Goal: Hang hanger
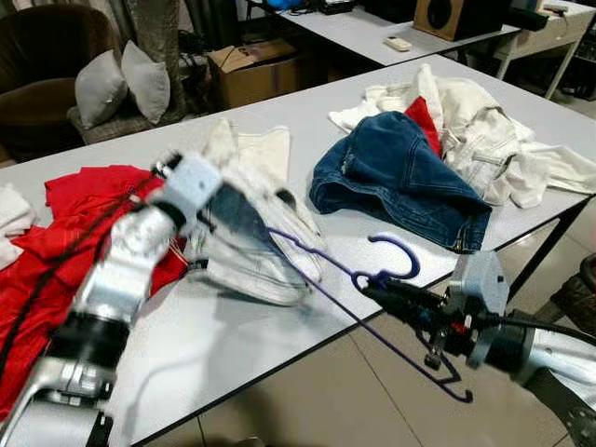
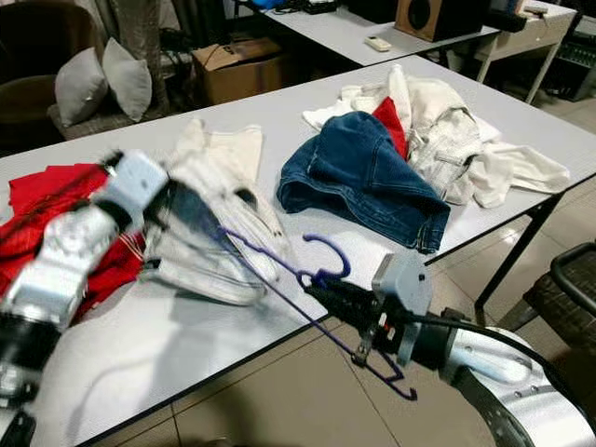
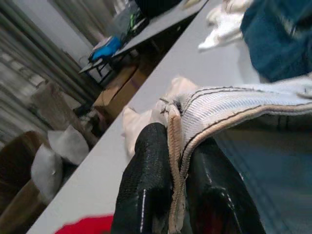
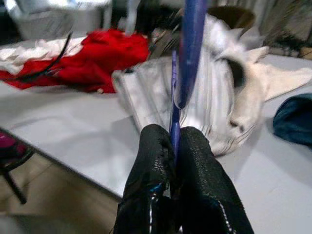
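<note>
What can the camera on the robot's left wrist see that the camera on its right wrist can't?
The left wrist view shows the left gripper pinching the pale garment's seamed edge, plus grey cushions and a cardboard box.

The right wrist view shows the right gripper clamped on the purple hanger, which reaches into the garment, plus a big red cloth.

Both show the grey table, that pale garment and some blue denim.

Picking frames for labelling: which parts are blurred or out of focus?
Eye views: left gripper and pale garment smeared by motion, table sharp. Left wrist view: background soft, fingers and hem sharp. Right wrist view: hanger close and blurred above right gripper.
</note>
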Robot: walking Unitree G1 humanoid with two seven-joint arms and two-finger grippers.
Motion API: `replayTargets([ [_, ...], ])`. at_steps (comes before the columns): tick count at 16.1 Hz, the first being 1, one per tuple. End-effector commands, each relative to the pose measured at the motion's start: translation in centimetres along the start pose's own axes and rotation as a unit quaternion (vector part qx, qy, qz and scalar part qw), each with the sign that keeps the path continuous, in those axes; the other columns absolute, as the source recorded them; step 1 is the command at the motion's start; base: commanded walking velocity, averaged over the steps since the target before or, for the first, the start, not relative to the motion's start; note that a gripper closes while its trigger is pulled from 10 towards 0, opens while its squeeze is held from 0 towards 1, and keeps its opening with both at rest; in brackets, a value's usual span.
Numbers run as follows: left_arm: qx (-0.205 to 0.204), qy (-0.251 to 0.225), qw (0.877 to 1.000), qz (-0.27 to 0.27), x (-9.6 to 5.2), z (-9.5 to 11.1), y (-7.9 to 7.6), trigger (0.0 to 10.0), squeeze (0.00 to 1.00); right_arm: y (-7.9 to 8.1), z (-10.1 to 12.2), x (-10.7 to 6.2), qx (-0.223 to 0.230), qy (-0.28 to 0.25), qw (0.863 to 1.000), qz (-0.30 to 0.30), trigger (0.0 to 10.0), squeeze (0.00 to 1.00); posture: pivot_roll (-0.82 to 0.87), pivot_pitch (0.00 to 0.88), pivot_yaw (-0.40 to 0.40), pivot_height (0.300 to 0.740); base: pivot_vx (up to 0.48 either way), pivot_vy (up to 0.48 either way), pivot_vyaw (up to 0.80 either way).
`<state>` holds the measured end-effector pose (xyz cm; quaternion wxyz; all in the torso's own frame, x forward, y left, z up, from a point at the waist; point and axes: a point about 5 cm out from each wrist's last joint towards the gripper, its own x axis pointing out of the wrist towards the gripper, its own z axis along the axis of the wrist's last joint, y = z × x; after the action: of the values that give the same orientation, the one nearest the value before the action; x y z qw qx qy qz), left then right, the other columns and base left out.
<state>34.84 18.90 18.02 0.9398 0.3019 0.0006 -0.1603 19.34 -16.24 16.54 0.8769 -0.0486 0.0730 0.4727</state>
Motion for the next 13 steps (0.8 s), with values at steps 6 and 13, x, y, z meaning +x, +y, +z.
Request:
replayTargets([
  [6, 0.059, -0.034, 0.996, -0.050, -1.3, 4.3, 4.2, 0.0, 0.00, -4.5, -0.3, 2.0, -0.010, 0.015, 0.991, -0.134, 10.0, 0.00, -0.15, 0.000, 0.087, 0.740, 0.000, 0.000, 0.00],
  [13, 0.142, -0.073, 0.978, 0.134, -5.4, 9.6, 15.2, 0.0, 0.00, -10.2, 6.4, 2.0, -0.085, -0.138, 0.952, -0.258, 10.0, 0.00, -0.12, 0.000, 0.060, 0.740, 0.000, 0.000, 0.00],
])
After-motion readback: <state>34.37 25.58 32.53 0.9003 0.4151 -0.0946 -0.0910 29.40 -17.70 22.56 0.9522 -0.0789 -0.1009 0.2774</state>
